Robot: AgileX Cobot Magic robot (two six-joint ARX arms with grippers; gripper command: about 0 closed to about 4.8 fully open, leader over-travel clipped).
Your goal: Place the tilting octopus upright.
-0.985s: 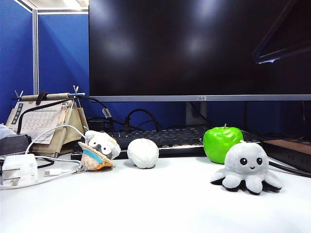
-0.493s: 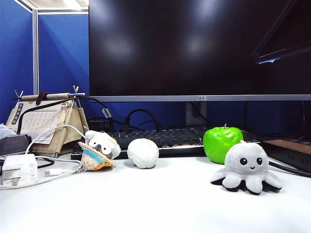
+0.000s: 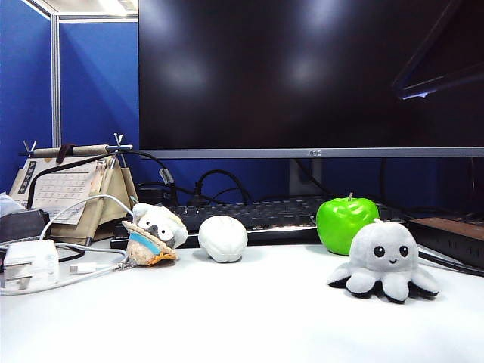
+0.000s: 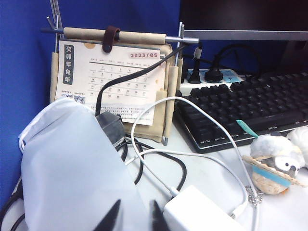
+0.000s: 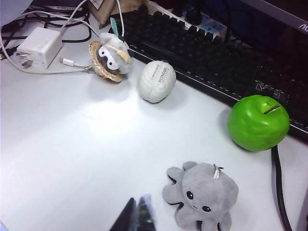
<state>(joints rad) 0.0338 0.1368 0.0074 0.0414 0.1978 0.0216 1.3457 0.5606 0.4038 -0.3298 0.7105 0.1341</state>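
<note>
You see only the fingertips of either gripper, cut off at the frame edge. The left gripper [image 4: 134,219] stands open, empty, over a white bag [image 4: 72,168]. The right gripper [image 5: 136,215] is closed, empty. The grey octopus [image 5: 201,195] sits upright just beside it, smiling, near the apple [image 5: 258,122].

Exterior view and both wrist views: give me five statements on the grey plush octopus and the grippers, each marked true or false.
1. The grey plush octopus sits upright on its tentacles. True.
2. The right gripper holds the octopus. False: it hangs shut above the white table, apart from it.
3. The glossy green apple stands behind the octopus. True.
4. The white brain-shaped ball touches the octopus. False: they lie well apart.
5. The left gripper is shut. False: it is open, holding nothing.
</note>
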